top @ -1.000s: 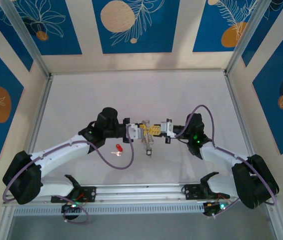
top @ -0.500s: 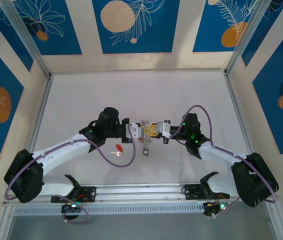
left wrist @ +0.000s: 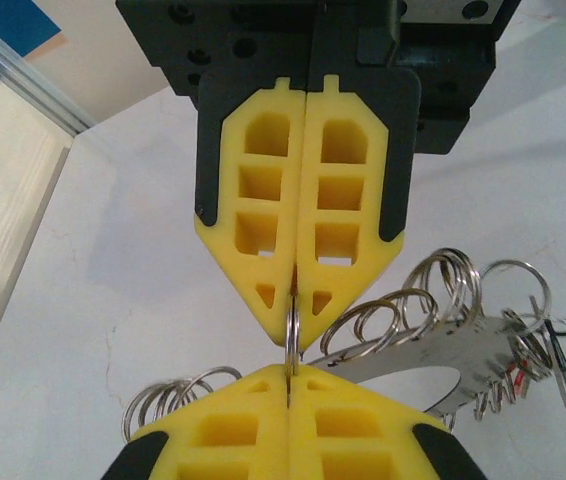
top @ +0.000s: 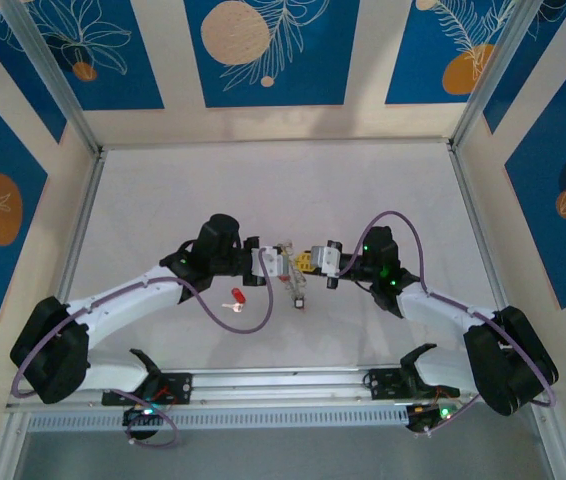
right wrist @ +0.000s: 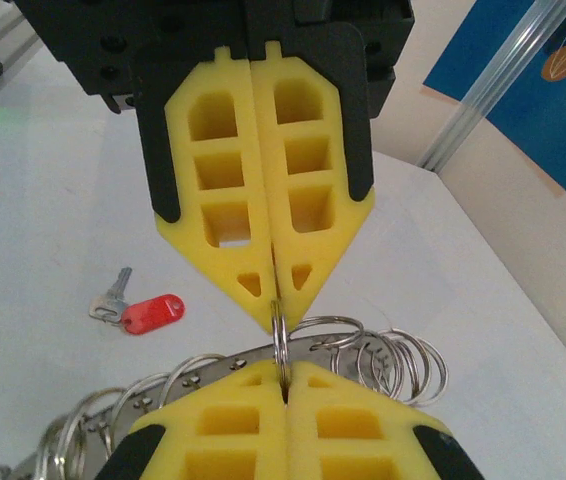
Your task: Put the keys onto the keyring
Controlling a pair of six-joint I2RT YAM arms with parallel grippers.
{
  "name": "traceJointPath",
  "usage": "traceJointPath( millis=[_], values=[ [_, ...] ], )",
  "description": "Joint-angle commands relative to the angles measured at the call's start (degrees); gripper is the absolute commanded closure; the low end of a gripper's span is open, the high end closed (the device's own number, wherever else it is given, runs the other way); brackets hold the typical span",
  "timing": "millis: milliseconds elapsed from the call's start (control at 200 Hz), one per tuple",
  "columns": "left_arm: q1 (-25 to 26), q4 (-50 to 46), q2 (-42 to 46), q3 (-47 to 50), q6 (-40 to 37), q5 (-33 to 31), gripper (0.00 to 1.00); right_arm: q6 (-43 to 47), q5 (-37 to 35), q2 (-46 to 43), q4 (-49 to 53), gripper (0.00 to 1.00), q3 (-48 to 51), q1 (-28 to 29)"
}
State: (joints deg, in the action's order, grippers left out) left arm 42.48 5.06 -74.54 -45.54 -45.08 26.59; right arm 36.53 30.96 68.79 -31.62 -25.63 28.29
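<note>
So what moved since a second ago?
Both grippers came down a little, and their fingers still sit close, tip to tip. Nothing was picked up or dropped: both stay shut on the keyring, which still hangs between them. The red key on the table did not move.

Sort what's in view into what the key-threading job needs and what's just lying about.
Job in hand:
- keyring, pinched between the left gripper and right gripper, both jaws shut
- red-tagged key, loose on the table

Just there:
- purple cables
- blue wall panels
</note>
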Motion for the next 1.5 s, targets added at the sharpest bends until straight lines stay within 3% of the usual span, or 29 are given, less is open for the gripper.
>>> traceJointPath(
  millis=[0,345,705,1060,1210,1490],
  values=[
    [0.1,1.9,0.0,-1.5,-0.6,1.1,0.86,0.0,0.8,-0.2,-0.5,1.0,-1.8,0.6],
    [-0.5,4.3,0.8,1.1,0.1,2.5,0.81,-6.1,6.3,-1.3,-11.9,1.0,1.4,-1.1],
    [-1.3,7.6,0.9,1.7,2.4,5.1,0.83,-5.6,11.5,-0.9,-11.7,1.0,0.6,-1.3],
    [-3.4,10.1,3.2,3.7,4.5,10.6,0.94,-4.7,11.5,-0.2,-10.3,1.0,0.1,-1.2],
    [-3.4,9.6,2.8,3.6,3.8,12.3,0.87,-4.3,10.7,0.1,-10.0,1.0,0.1,-0.9],
    [-3.4,10.5,2.5,3.9,4.1,15.5,0.83,-4.7,10.0,0.5,-11.3,1.0,0.2,-0.3]
  ],
)
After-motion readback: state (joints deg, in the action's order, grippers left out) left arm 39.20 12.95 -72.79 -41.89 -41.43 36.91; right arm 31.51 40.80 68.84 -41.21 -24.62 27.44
